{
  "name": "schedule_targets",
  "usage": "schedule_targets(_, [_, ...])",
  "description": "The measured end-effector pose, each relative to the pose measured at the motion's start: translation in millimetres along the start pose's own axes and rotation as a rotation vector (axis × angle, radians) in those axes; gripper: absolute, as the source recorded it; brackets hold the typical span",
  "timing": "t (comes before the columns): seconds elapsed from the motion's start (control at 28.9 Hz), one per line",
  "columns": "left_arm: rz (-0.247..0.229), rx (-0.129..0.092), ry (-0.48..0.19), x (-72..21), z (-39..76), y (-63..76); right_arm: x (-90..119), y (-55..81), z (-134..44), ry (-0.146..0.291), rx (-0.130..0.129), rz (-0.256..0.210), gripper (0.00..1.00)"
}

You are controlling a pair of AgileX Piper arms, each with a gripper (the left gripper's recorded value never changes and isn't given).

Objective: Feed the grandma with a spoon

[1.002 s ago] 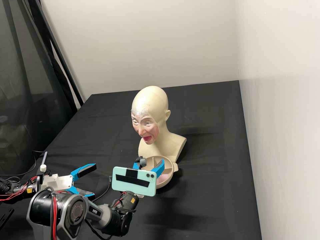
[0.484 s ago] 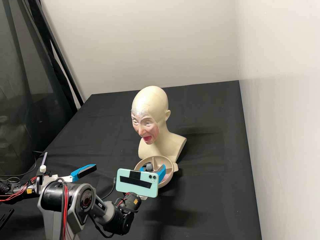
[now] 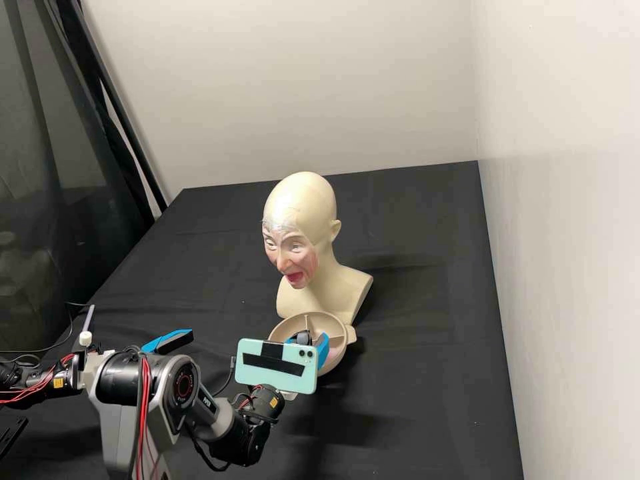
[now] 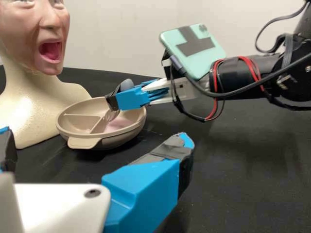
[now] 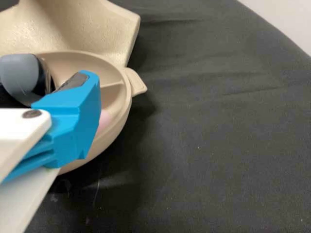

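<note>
- spoon [image 4: 125, 86]: grey handle end sticks up above the right gripper's fingers; lower end angles down inside the bowl, by a divider. Can't tell which compartment.
- right gripper [image 4: 119, 99]: blue fingers closed together, clamped on the spoon, over the bowl's rim on the side away from the head. In the right wrist view one blue finger [image 5: 73, 111] sits just beside the grey handle end.
- divided bowl [image 4: 68, 130]: beige, with inner dividers and a flat tab handle on the rim. It sits on the bench right in front of the bust, touching its base or nearly so.
- pink food [image 4: 121, 127]: low in one compartment, on the side under the right gripper.
- grandma mannequin head [image 3: 300, 233]: bald cream bust, upright, mouth wide open, facing the arms. The mouth is well above the bowl and the spoon.
- phone [image 3: 277, 365]: mint green, with black tape strips, mounted on the right arm's wrist just behind the gripper.
- left gripper [image 4: 95, 155]: fingers wide apart, holding nothing, low over the bench, near the bowl but apart from it. One black-padded fingertip [image 4: 172, 148] points towards the bowl.
- bench [image 3: 413, 267]: black cloth top, with pale walls behind it and on one side.
</note>
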Motion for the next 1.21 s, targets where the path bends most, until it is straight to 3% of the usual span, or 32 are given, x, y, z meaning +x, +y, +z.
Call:
schedule_targets(0.35, [-0.006,0.0,-0.001,0.5,0.3,-1.8,7,-8.4,-0.7,-0.002,-0.01,-0.028,0.0])
schedule_targets(0.79, [-0.013,0.001,-0.003,1.1,1.0,-3.9,18,-11.9,-1.3,-0.007,-0.007,0.01,0.0])
schedule_targets(1.21, [-0.013,0.001,-0.003,1.1,1.0,-3.9,18,-13.0,-1.2,-0.009,-0.006,0.013,0.0])
